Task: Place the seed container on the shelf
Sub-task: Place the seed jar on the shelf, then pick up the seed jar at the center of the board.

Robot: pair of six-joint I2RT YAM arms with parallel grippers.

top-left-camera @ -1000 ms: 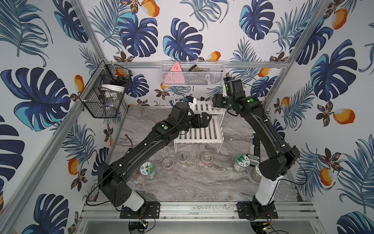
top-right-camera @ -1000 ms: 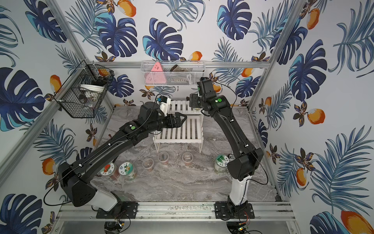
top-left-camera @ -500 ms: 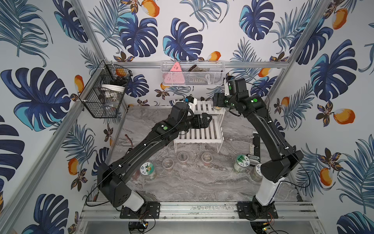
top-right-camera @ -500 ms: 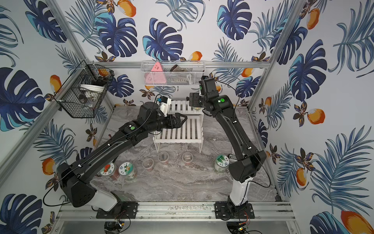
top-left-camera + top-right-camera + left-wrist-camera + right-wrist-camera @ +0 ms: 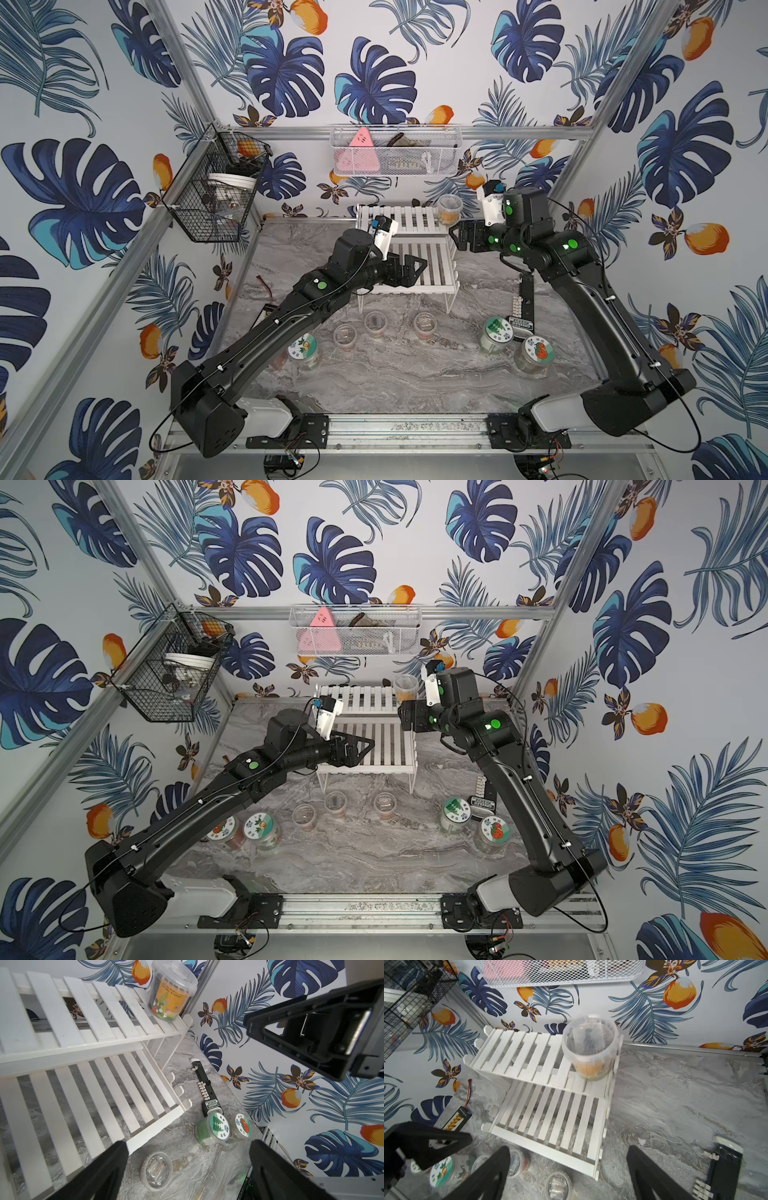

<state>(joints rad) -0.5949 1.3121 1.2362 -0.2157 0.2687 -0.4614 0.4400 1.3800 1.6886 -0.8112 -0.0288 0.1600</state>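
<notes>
One seed container point(image 5: 450, 209) apparently rests on one shelf point(image 5: 411, 220).

Leaf-print walls point(image 5: 449, 62), grey marble tabletop point(image 5: 415, 374)

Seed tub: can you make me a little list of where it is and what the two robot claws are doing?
seed container: upright on the top step, at one end
shelf: white, slatted, two steps
right gripper: open, empty, near the seed container, not touching
left gripper: open, empty, over the lower step
</notes>
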